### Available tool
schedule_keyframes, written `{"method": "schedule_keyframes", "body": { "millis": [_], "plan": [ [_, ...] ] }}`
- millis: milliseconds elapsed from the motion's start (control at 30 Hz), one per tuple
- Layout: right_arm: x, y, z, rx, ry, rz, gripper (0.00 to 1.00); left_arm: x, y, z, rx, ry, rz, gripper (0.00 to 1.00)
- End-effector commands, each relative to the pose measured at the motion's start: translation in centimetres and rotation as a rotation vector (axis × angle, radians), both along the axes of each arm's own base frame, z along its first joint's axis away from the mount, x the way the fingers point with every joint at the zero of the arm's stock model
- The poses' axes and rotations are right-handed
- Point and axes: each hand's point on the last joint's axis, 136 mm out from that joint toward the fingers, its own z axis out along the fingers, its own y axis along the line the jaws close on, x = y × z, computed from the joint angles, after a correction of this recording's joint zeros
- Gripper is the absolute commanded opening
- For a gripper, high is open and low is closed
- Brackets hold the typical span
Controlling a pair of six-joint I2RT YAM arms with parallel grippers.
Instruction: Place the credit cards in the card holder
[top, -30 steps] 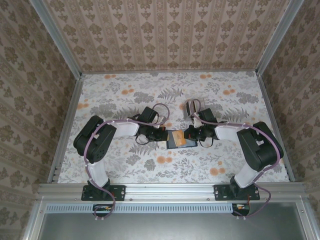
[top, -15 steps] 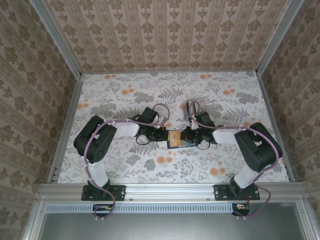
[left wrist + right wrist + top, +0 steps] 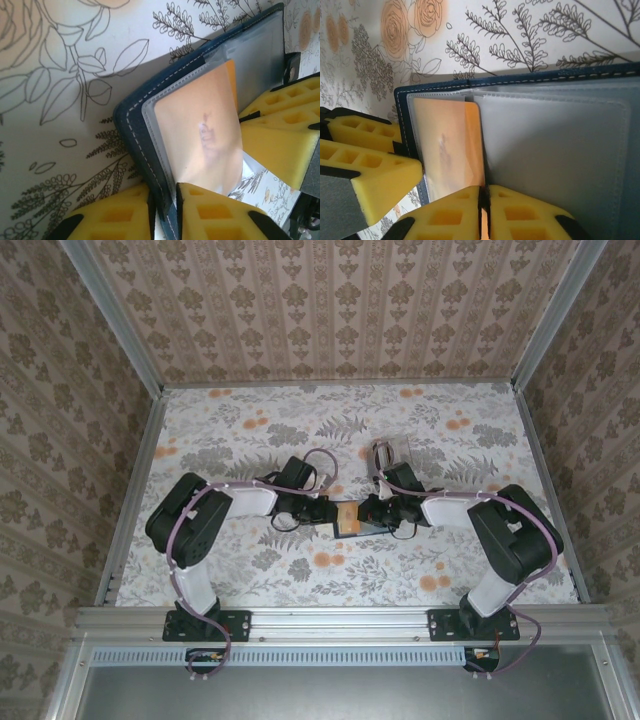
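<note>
Two grips meet at the centre of the worktop (image 3: 250, 440). The left fingers (image 3: 189, 201) clamp the open card holder (image 3: 145, 150) by its navy cover edge. The right fingers (image 3: 465, 205) pinch the gold-orange credit card (image 3: 452, 145) inside its clear sleeve (image 3: 555, 150).

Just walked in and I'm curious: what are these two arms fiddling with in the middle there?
They are working on a small navy card holder, open at the middle of the flowered table. The left arm's fingers clamp its edge to steady it. The right arm's fingers pinch the bottom edge of an orange card that sits mostly inside a clear sleeve. A small stack of cards waits on the table behind the right arm.
</note>
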Motion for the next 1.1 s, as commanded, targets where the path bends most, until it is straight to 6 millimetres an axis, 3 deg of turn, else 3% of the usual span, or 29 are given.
{"method": "schedule_keyframes", "body": {
  "millis": [0,267,433,867,1067],
  "plan": [
    [-0.8,-0.3,1.0,-0.044,-0.013,0.058,0.19,-1.0,1.5,-0.6,0.050,0.031,-0.012,0.25],
    [-2.2,-3.1,3.0,-0.226,-0.031,0.123,0.44,-1.0,1.2,-0.4,0.037,0.027,-0.018,0.29],
    [-3.0,-5.1,2.3,-0.347,0.005,0.136,0.48,-0.9,0.4,-0.3,0.019,0.026,-0.024,0.28],
    [-2.2,-5.0,0.0,-0.363,0.043,0.103,0.52,-0.5,0.3,-0.3,0.041,0.024,-0.016,0.26],
    [-1.6,-5.8,0.3,-0.407,0.029,0.056,0.56,-0.7,0.5,-0.5,0.048,0.025,-0.012,0.26]
  ]
}}
